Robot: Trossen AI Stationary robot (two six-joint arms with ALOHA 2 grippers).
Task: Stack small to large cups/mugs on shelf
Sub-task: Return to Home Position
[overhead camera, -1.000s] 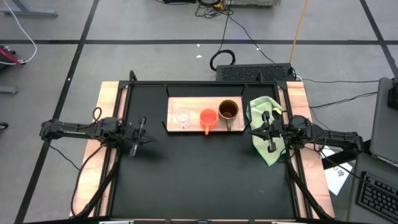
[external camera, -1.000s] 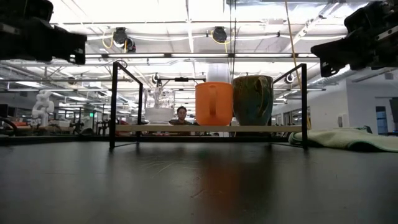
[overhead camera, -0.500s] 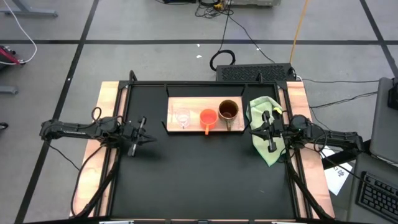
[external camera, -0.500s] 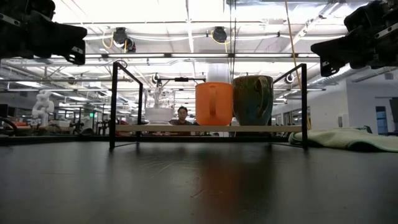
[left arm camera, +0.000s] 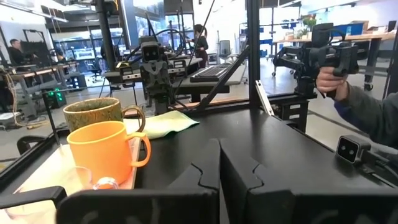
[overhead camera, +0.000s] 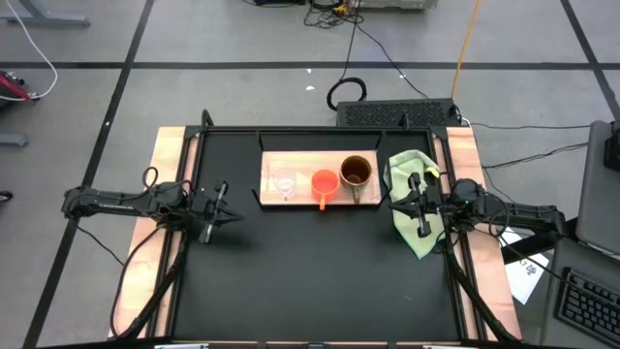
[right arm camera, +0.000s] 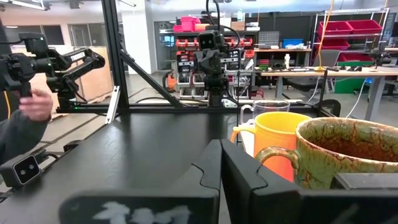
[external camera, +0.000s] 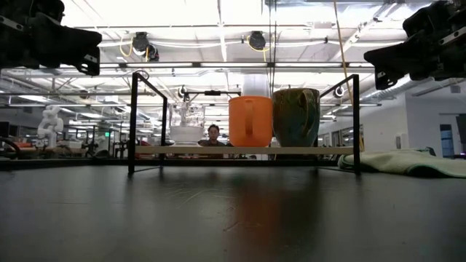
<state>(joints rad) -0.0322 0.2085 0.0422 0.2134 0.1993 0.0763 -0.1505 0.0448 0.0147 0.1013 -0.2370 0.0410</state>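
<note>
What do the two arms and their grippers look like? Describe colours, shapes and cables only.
The left arm and right arm are slim, black and jointed, with black cables looping beside them. The left gripper and right gripper each carry a crossbar with two flat matte-black fingers; the inner edges are stepped like puzzle notches.
</note>
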